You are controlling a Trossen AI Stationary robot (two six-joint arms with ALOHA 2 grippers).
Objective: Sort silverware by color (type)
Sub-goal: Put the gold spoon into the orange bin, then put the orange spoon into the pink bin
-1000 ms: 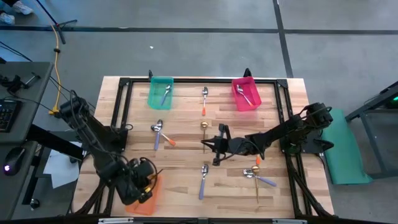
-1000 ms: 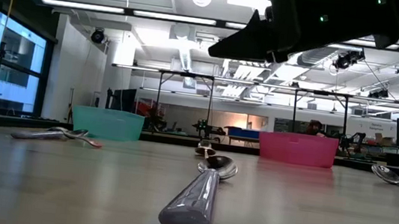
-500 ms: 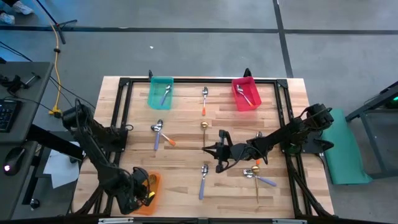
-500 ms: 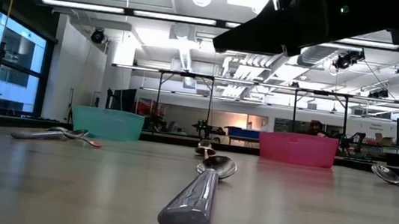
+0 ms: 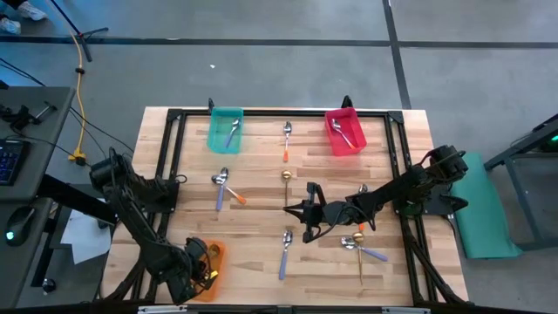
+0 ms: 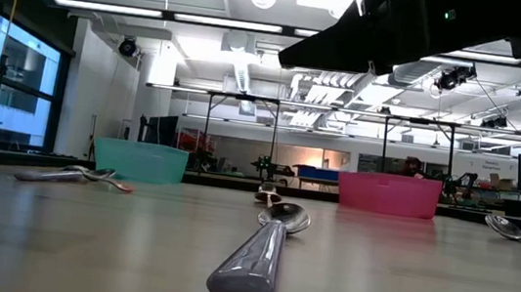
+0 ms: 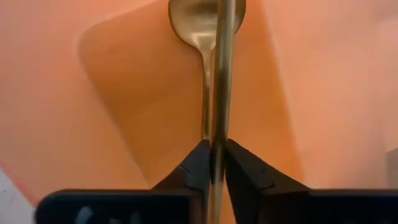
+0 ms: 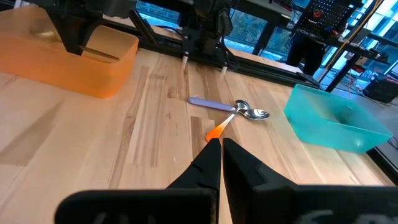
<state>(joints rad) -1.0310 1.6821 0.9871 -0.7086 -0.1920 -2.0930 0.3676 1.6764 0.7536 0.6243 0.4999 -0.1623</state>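
Observation:
My left gripper (image 5: 197, 272) reaches down into the orange bin (image 5: 215, 253) at the near left corner, shut on a gold spoon (image 7: 222, 74). A gold spoon bowl (image 7: 196, 18) shows beyond the fingers on the bin floor. My right gripper (image 5: 304, 215) hovers shut and empty over the table's middle. Loose silverware lies flat on the wood: an orange-handled spoon (image 5: 286, 139), a gold spoon (image 5: 285, 181), a lavender and an orange one crossed (image 5: 224, 187), a lavender one (image 5: 284, 253), and a mixed cluster (image 5: 359, 244). My left gripper pinches the gold spoon's slim handle (image 7: 217, 134) between its two fingers, which come from above and point steeply down into the bin. The handle runs along the fingers and out past their tips, seen edge-on. Whether its far end rests on the bin floor I cannot tell.
A teal bin (image 5: 225, 129) at the far left holds a lavender-handled spoon; a pink bin (image 5: 344, 131) at the far right holds a spoon too. A black frame (image 5: 279, 112) rims the table. Bare wood lies between the orange bin and the near lavender spoon.
My left gripper has sunk into the orange bin, shifting toward the table's near left corner, and its wrist has rolled on the way down. The spoons on the table lie as before.

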